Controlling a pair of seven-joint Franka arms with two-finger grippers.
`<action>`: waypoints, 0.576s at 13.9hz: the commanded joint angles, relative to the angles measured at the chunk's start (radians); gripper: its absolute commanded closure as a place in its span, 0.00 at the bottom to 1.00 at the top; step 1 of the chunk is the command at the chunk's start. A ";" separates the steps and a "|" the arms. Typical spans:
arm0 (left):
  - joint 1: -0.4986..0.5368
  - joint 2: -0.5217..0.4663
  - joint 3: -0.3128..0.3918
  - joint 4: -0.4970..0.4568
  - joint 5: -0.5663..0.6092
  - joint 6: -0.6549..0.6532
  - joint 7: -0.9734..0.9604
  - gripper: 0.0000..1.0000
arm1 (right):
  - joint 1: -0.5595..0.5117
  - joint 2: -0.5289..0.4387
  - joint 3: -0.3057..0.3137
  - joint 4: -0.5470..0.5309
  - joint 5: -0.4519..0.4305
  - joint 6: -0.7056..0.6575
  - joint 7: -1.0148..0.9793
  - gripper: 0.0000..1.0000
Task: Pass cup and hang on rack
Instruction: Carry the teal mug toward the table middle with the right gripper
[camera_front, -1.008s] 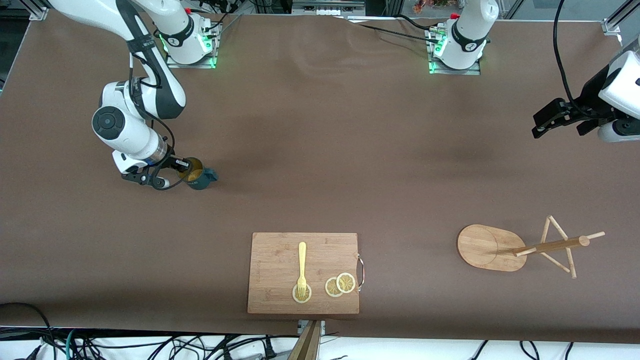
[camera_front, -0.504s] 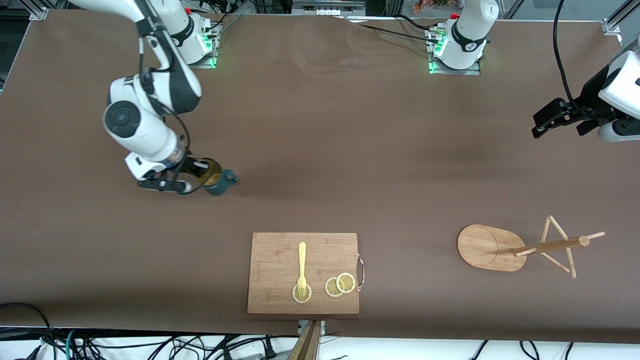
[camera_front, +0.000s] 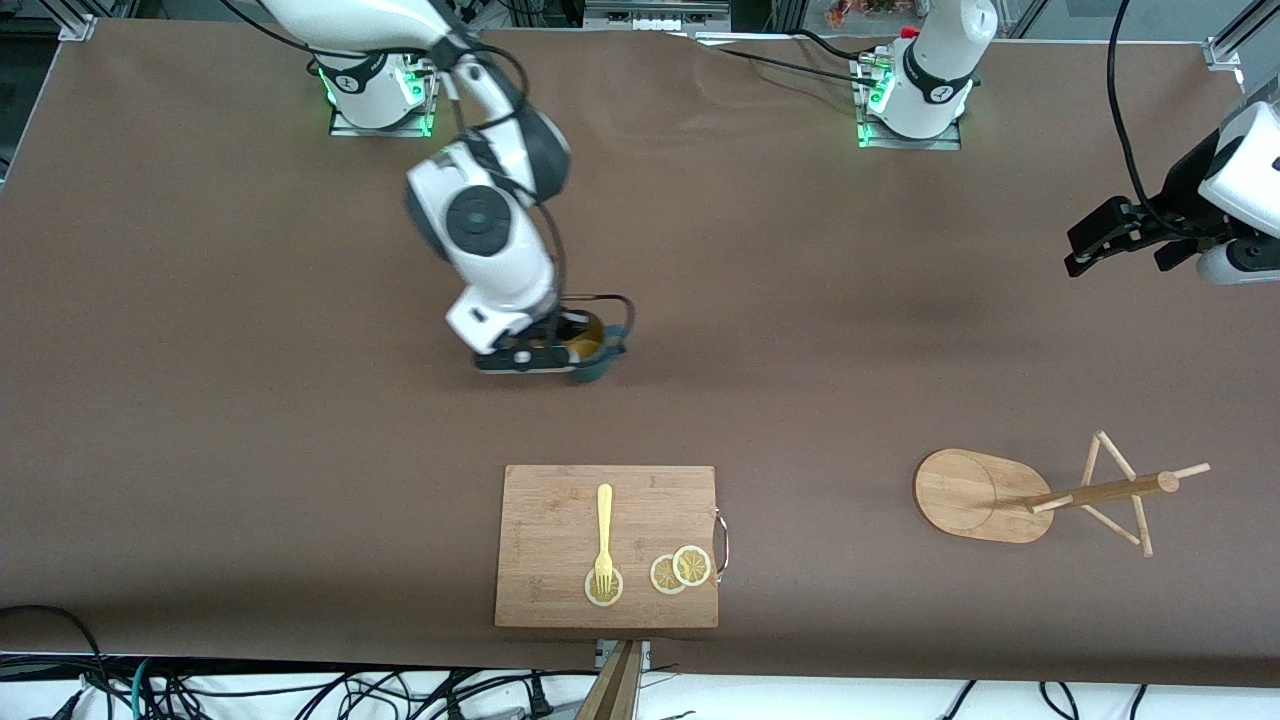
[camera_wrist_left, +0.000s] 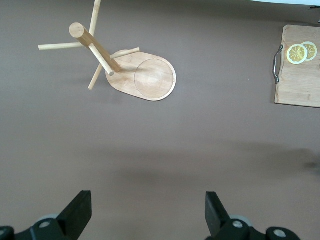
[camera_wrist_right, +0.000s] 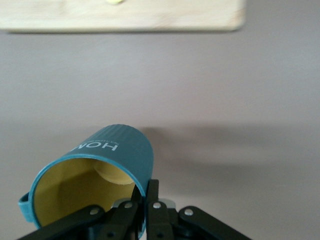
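My right gripper (camera_front: 562, 352) is shut on the rim of the cup (camera_front: 590, 357), a dark teal mug with a yellowish inside, and holds it above the middle of the table. In the right wrist view the cup (camera_wrist_right: 100, 177) hangs tilted, one finger inside the rim and one outside. The rack (camera_front: 1040, 495), a bamboo mug tree, stands toward the left arm's end of the table; it also shows in the left wrist view (camera_wrist_left: 120, 65). My left gripper (camera_front: 1085, 250) is open and empty, in the air over that end of the table.
A wooden cutting board (camera_front: 560, 520) with a yellow fork (camera_front: 604, 535) and lemon slices (camera_front: 680, 570) lies near the front edge, nearer to the front camera than the cup. Cables run along the table's front edge.
My right arm has carried the cup from the right arm's end of the table toward the middle. The left arm has not moved.
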 joint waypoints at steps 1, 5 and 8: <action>-0.002 0.002 0.004 0.010 0.001 -0.003 0.021 0.00 | 0.083 0.156 -0.013 0.191 -0.008 -0.029 0.097 1.00; -0.004 0.002 0.002 0.010 -0.013 -0.004 0.025 0.00 | 0.129 0.202 -0.015 0.208 -0.009 0.005 0.168 1.00; -0.040 0.051 0.002 0.010 -0.002 -0.001 0.019 0.00 | 0.137 0.216 -0.015 0.208 -0.002 0.043 0.246 0.90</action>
